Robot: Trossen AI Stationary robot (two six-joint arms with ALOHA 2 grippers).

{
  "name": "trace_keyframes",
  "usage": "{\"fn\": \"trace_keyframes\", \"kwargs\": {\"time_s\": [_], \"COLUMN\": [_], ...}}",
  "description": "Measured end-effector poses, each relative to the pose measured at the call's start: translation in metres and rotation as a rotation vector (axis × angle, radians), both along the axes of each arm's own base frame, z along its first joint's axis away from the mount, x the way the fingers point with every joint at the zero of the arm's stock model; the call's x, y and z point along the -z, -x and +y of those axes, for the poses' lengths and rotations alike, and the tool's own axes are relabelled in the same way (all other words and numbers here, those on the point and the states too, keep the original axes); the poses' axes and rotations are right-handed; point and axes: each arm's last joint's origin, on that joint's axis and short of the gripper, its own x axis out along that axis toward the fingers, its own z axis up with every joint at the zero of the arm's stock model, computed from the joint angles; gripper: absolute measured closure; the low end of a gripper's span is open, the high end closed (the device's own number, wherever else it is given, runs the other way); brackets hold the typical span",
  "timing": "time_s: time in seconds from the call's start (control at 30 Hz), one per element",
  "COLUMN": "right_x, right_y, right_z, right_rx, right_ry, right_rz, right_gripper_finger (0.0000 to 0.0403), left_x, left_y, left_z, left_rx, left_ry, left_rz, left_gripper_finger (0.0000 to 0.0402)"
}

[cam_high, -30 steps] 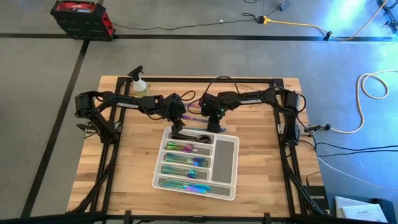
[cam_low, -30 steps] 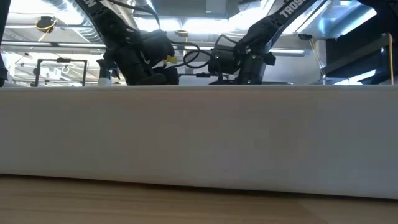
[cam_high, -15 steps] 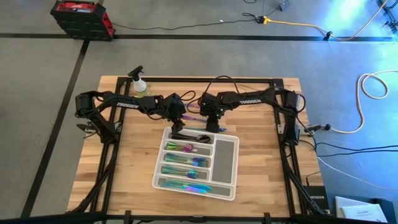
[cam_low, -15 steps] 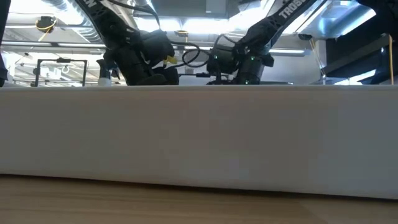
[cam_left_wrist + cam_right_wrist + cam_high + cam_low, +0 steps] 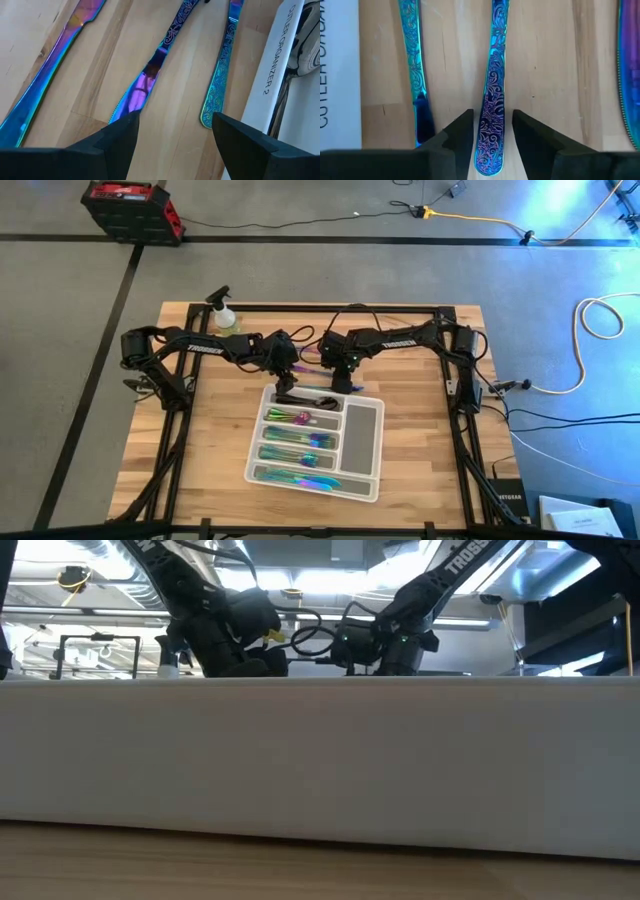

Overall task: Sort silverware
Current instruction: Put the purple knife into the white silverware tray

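Looks like a robotics lab or workshop. Bare grey concrete floor (image 5: 300,270) marked with dark tape lines, a red-and-black case (image 5: 132,206) set down on it, yellow and white cables (image 5: 600,315) trailing across. Butcher-block table (image 5: 220,460) in a black frame, ceiling strip lights (image 5: 330,580) overhead.

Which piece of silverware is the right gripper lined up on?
Find the white tray in the middle of the wooden table; a few loose pieces lie on the bare wood along its far edge. The right gripper is open astride one engraved handle. It shades from blue to purple, while its neighbour beside the tray is blue-green.
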Motion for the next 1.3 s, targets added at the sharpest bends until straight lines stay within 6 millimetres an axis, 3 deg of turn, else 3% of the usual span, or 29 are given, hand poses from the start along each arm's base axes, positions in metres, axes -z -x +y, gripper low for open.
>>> {"fn": "trace_keyframes", "kwargs": {"time_s": [0.3, 0.93, 1.1, 1.3], "right_x": [-0.001, -0.037, -0.035, -0.01], "right_y": [0.001, 0.01, 0.005, 0.0], "right_z": [0.0, 0.002, 0.002, 0.001], "right_rx": [0.002, 0.011, -0.014, -0.015], "right_ry": [0.003, 0.023, -0.007, -0.028], "right_rz": [0.003, -0.053, -0.104, -0.05], "right_gripper_finger": [0.0352, 0.0401, 0.0382, 0.031], "left_x": [0.0, 0.0, 0.0, 0.0], "left_y": [0.0, 0.0, 0.0, 0.0], "left_z": [0.0, 0.0, 0.0, 0.0], "left_rx": [0.0, 0.001, 0.001, 0.001], "left_ry": [0.0, 0.0, 0.0, 0.0], "left_rz": [0.0, 0.0, -0.001, -0.001], "left_gripper_finger": [0.0163, 0.0163, 0.0163, 0.0163]}}
